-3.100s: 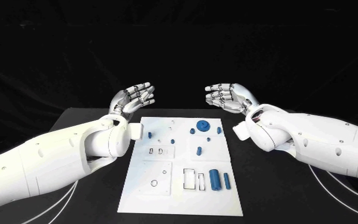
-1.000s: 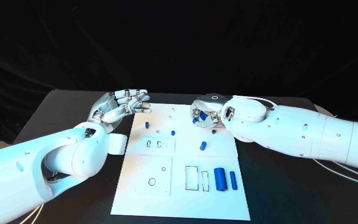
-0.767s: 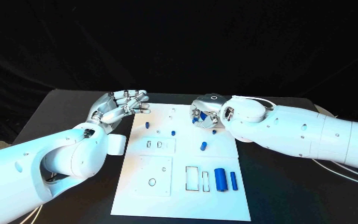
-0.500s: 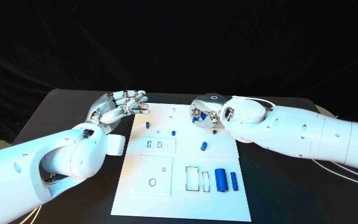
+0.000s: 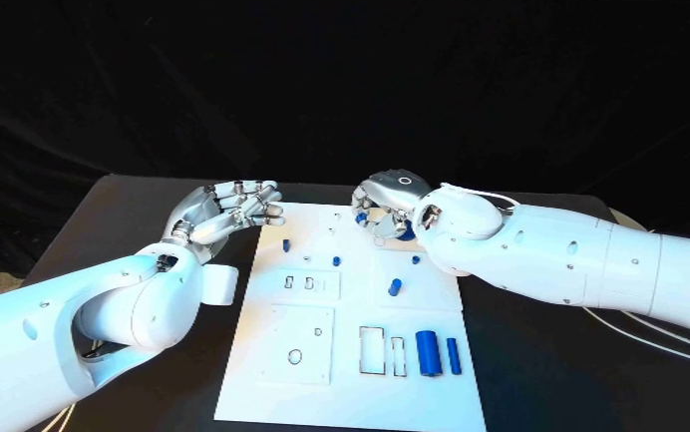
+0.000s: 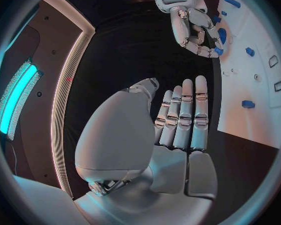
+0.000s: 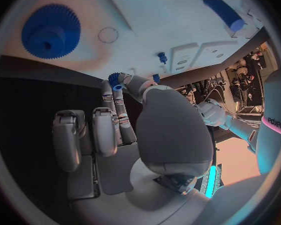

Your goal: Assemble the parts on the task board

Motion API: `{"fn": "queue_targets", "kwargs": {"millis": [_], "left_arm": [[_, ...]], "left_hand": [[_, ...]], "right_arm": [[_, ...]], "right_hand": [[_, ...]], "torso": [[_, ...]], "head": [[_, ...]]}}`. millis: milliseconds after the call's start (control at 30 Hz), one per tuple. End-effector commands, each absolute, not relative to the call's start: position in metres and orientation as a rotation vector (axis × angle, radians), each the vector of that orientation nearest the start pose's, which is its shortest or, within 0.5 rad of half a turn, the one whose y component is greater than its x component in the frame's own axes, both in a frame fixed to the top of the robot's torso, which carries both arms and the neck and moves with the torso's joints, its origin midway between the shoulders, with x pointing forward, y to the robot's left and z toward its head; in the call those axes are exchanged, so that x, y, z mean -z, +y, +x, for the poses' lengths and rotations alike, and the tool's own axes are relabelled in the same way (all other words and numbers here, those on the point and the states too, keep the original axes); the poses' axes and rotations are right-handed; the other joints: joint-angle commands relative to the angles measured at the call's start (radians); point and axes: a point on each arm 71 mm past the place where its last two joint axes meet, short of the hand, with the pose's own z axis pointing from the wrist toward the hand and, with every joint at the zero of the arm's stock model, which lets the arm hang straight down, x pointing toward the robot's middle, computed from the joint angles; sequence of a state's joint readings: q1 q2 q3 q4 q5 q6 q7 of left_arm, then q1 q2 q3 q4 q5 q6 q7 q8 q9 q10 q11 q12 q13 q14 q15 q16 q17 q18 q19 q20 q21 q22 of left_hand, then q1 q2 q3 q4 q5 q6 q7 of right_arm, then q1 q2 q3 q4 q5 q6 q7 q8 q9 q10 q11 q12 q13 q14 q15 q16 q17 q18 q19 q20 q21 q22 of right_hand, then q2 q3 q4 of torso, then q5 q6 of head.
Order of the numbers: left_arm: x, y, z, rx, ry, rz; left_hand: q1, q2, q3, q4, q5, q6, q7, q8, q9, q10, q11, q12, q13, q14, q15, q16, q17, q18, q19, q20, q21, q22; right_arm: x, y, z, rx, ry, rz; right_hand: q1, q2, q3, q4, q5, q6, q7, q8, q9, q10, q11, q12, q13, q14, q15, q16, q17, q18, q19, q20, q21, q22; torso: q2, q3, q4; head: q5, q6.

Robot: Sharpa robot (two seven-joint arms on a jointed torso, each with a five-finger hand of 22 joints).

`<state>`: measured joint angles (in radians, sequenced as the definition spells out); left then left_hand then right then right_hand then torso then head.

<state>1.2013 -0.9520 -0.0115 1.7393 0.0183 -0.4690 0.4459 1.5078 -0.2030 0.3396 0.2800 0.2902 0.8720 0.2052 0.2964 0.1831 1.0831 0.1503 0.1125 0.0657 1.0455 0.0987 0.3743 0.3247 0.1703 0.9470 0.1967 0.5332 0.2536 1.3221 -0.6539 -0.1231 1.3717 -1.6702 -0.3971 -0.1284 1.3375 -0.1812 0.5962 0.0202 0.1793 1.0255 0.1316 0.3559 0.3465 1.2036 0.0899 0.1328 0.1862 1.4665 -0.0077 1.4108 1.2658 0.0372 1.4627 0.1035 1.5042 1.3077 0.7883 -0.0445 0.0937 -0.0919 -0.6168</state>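
Gear (image 7: 51,33): small, rigid, light, lying at the task board's (image 5: 432,392) far edge. Your right hand (image 5: 383,210) pinches a small blue part there; left hand (image 5: 230,210) hovers empty, fingers apart. Grip the gear's toothed rim.

A black table (image 5: 90,215) fills the lower half of the head view, its far edge running from 9 o'clock to 3 o'clock. Behind it, a black cloth backdrop (image 5: 345,53) covers the whole upper half, hanging in soft folds. Thin white cables (image 5: 643,335) curve across the tabletop at about 4 o'clock, near the table's right edge.
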Motion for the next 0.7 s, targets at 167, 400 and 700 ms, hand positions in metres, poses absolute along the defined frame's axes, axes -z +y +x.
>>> {"fn": "queue_targets", "kwargs": {"millis": [167,400,700], "left_arm": [[0.146,0.205,0.454,1.579,1.319,-1.11],[0.146,0.203,0.454,1.583,1.321,-1.109],[0.146,0.202,0.454,1.586,1.324,-1.108]], "left_hand": [[-0.004,-0.002,0.006,-0.001,-0.007,-0.002,0.002,-0.006,0.001,0.003,0.001,-0.005,0.001,0.003,-0.001,0.0,0.001,0.011,0.006,-0.003,0.004,0.002],[-0.004,-0.003,0.007,-0.001,-0.007,-0.002,0.003,-0.007,0.001,0.003,0.002,-0.006,0.001,0.003,0.0,0.0,0.002,0.011,0.005,-0.003,0.005,0.002],[-0.004,-0.003,0.007,-0.001,-0.007,-0.002,0.003,-0.007,0.001,0.003,0.002,-0.006,0.001,0.003,0.0,0.0,0.002,0.011,0.005,-0.003,0.005,0.002]], "right_arm": [[0.146,-0.133,0.53,-0.523,1.362,-0.365],[0.149,-0.12,0.536,-0.531,1.372,-0.373],[0.157,-0.116,0.539,-0.527,1.415,-0.39]], "right_hand": [[0.025,0.03,0.002,-0.007,0.005,-0.009,0.003,0.007,0.002,0.024,-0.024,-0.008,0.018,0.049,-0.002,0.005,-0.002,-0.012,0.037,-0.006,0.006,0.153],[0.022,0.029,0.003,-0.008,0.004,-0.013,0.005,0.007,0.005,0.022,-0.022,-0.01,0.019,0.049,-0.001,0.007,0.0,-0.012,0.038,-0.005,0.007,0.155],[0.016,0.027,0.002,-0.008,0.002,-0.016,0.005,0.007,0.009,0.02,-0.021,-0.012,0.021,0.049,0.0,0.008,0.0,-0.012,0.038,-0.004,0.007,0.156]], "torso": [[0.003,-0.0022,0.0109],[0.005,-0.0039,0.0168],[0.006,-0.0043,0.0188]], "head": [[-0.008,0.001],[-0.009,-0.002],[-0.011,-0.007]]}}
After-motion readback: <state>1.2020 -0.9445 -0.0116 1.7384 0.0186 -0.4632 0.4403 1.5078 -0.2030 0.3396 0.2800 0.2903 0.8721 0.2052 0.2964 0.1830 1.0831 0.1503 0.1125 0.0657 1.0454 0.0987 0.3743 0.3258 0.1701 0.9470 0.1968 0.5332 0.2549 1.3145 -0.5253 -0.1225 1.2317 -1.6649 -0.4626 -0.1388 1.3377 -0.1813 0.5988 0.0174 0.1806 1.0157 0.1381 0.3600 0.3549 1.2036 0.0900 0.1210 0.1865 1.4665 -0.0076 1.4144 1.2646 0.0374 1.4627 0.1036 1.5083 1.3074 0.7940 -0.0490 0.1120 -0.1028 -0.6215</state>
